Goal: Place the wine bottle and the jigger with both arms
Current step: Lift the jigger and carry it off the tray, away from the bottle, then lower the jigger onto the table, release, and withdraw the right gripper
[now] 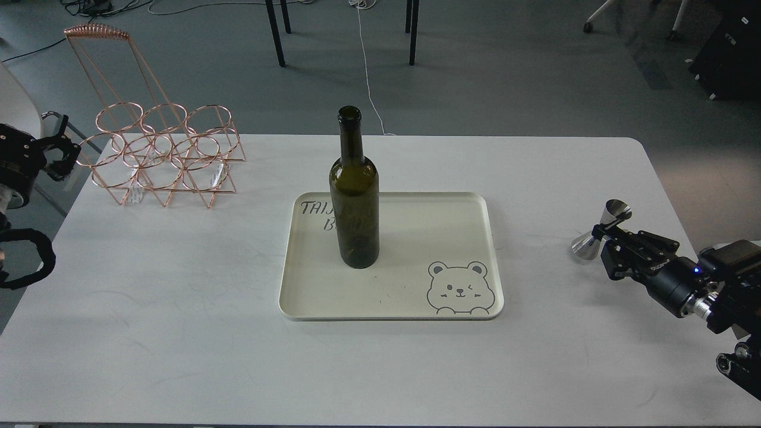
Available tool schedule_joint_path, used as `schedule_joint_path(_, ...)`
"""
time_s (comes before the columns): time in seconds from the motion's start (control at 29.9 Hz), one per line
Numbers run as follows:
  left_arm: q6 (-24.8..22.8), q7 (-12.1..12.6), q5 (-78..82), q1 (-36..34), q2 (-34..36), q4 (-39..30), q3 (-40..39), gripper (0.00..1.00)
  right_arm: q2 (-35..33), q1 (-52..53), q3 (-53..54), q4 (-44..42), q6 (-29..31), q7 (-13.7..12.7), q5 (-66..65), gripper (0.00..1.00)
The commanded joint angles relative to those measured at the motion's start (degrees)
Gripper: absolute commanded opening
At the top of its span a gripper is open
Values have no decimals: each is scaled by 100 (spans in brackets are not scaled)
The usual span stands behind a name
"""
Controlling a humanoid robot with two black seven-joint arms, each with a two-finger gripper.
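Observation:
The wine bottle (355, 202) stands upright on the left part of a cream tray (493, 255) with a bear drawing, in the middle of the white table (178, 309). My right gripper (605, 239) is near the table's right edge, shut on the waist of the jigger (585, 246). The jigger is tilted and held just above the table, well right of the tray. My left gripper (59, 148) is at the far left edge, off the table beside the rack, with its fingers apart and empty.
A copper wire bottle rack (163, 157) with a tall handle stands at the table's back left corner. Chair and table legs (276, 32) stand on the floor behind the table.

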Motion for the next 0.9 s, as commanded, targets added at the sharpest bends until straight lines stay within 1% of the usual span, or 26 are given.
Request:
schedule_joint_path(0.0,0,-1,0,0,8,1,0,99,0,-2,-2,1,1,-1,60,17)
schedule_joint_path(0.33,0,-1,0,9,17,1,0,98,0,-134,-19,-78,1,-1,69,17)
schedule_joint_path(0.57,0,8,0,0,-9,1,0,99,123,-81,-19,-342,1,-1,69,17)
schedule_joint_path(0.87,0,8,0,0,0,1,0,99,123,-81,-19,-324,1,-1,77,27)
